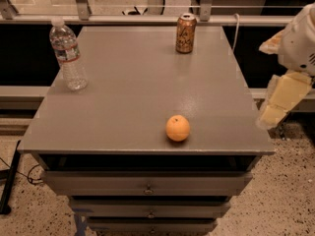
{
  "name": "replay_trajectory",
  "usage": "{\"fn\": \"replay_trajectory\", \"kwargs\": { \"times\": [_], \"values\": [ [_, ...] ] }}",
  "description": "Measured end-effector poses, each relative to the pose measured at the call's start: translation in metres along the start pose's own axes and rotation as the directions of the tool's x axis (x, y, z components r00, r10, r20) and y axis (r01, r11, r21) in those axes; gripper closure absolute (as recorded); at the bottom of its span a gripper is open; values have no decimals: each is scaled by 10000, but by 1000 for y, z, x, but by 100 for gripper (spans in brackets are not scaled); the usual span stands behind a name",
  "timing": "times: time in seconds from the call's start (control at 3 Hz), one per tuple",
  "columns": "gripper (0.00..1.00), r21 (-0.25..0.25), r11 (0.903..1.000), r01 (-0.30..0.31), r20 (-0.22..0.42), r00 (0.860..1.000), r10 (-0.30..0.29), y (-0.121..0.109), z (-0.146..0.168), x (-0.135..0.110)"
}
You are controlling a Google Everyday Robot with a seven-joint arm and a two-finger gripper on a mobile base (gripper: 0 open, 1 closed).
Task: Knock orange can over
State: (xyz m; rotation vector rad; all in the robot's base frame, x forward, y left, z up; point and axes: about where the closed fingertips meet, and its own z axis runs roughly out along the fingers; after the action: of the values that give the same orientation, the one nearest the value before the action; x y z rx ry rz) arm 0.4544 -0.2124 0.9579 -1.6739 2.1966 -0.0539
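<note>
The slim copper-orange metal drink can (pixel 186 33) stands upright close to the far edge of the flat grey cabinet worktop (pixel 123 92), somewhat in from the far right corner, with bare surface all round it. The pale cream robot gripper (pixel 278 102) hangs out past the right edge, nearer the front right corner and well apart from the can; whether it is spread or pressed together I cannot tell.

A can like this is probably light if empty, stiff in the wall but easily dented, and slick on its sides. It is tall for its narrow base, so it should tip readily. No firm hold seems needed: a sideways push high on the body, near the silver top, ought to topple it, while a low push would more likely slide it across the smooth worktop toward the far edge.

A clear plastic water bottle (pixel 68 53) stands near the left edge, and a round orange fruit (pixel 177 128) lies by the front edge, both well apart from the can.
</note>
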Motion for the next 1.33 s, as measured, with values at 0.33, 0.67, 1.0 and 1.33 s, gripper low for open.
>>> {"fn": "replay_trajectory", "kwargs": {
  "times": [0.33,0.67,1.0,1.33],
  "values": [
    [0,295,9994,-198,801,9966,174,-23,27,-11],
    [0,715,9965,-434,1648,9858,311,-50,52,-26],
    [0,1277,9870,-976,2416,9682,645,-80,73,-34],
    [0,1732,9726,-1549,3210,9425,930,-108,87,-43]
  ]
}}
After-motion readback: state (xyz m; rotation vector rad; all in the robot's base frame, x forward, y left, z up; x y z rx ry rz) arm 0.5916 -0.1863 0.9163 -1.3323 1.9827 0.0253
